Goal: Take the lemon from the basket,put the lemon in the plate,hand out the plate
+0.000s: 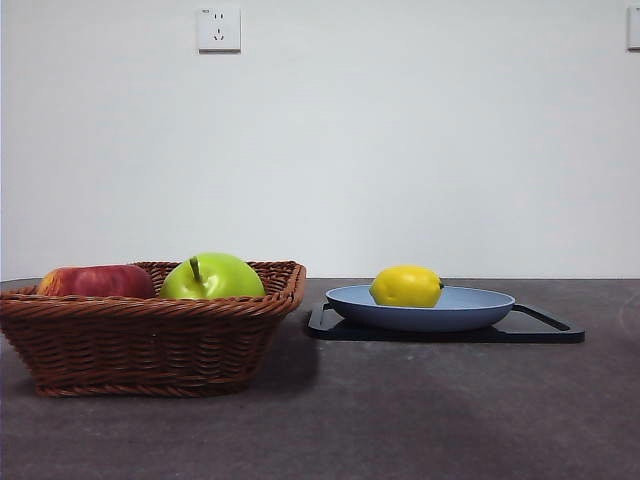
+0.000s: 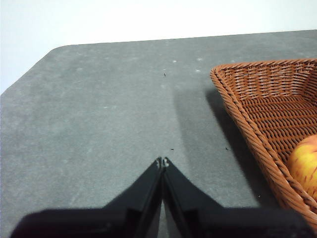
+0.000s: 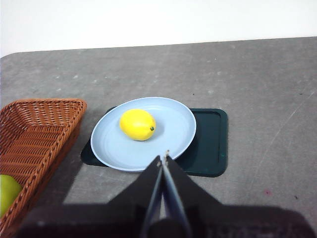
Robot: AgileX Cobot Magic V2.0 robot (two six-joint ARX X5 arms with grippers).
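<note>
The yellow lemon (image 1: pixel 406 286) (image 3: pixel 137 124) lies in the light-blue plate (image 1: pixel 470 310) (image 3: pixel 168 144), which rests on a black tray (image 1: pixel 545 330) (image 3: pixel 210 144). The brown wicker basket (image 1: pixel 150 335) (image 3: pixel 34 129) (image 2: pixel 262 104) stands to the left of the plate in the front view. My right gripper (image 3: pixel 163 157) hangs shut short of the plate, on its near side, holding nothing. Over bare table beside the basket, my left gripper (image 2: pixel 162 161) is shut and empty. Neither arm shows in the front view.
A red apple (image 1: pixel 95 281) (image 2: pixel 304 166) and a yellow-green apple (image 1: pixel 212 277) (image 3: pixel 7 193) sit in the basket. The grey table (image 1: pixel 420 420) ends at a white wall with a socket (image 1: pixel 218 28).
</note>
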